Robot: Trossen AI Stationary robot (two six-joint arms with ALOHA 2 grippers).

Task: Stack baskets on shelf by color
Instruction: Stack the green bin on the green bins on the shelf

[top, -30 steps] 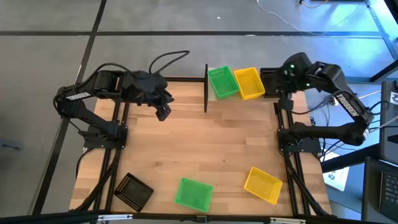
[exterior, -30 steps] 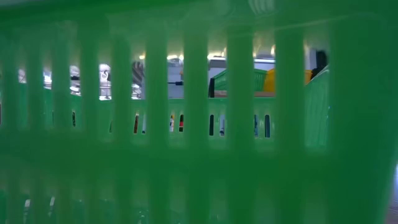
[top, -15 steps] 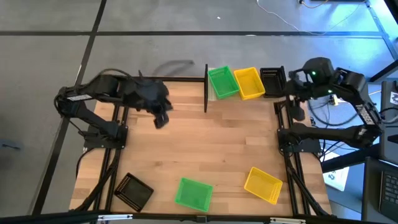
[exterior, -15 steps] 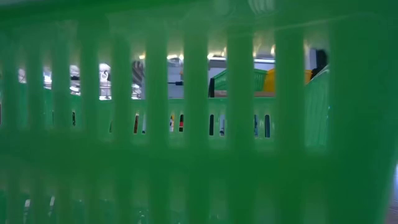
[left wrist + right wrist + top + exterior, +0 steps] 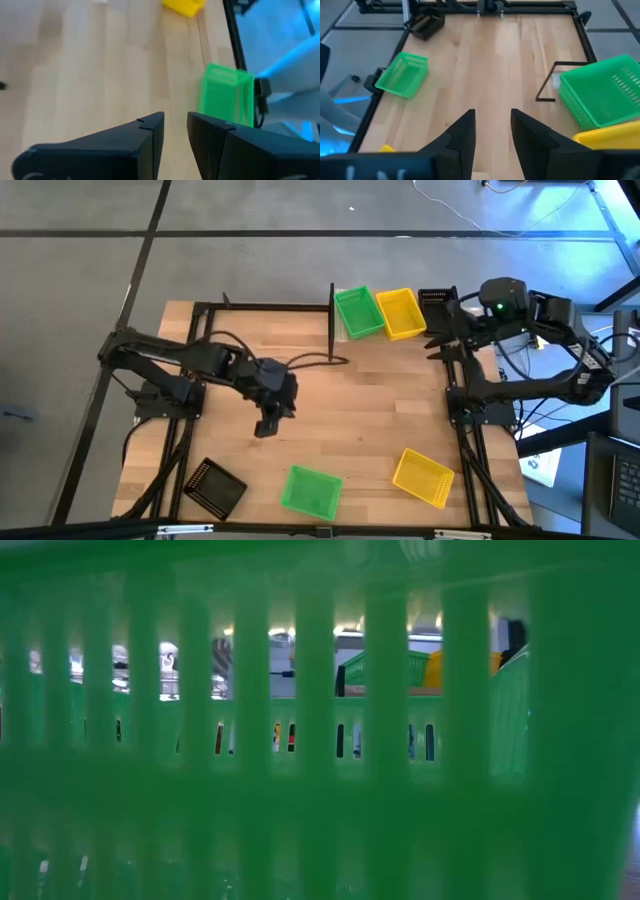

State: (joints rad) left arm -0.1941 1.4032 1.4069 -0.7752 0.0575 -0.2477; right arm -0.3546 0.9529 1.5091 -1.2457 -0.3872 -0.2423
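Green basket point(image 5: 310, 490) bears no legible writing, seemingly unlabelled.

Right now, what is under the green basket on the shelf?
The pale shelf shows beneath the green basket. Whether more baskets are stacked inside it is hidden.

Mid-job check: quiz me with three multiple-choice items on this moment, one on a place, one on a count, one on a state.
1. Where is the left gripper?
A. over the shelf
B. over the middle of the table, short of the loose green basket
C. off the table

2. How many baskets lie loose along the table's near edge?
A. one
B. three
C. five

3. What is the right gripper holding?
A. nothing
B. a yellow basket
C. a black basket

Answers: 1 B, the high view shows it above bare planks; 2 B, the black basket, the green one and the yellow basket; 3 A, its wrist view shows bare table between open fingers.
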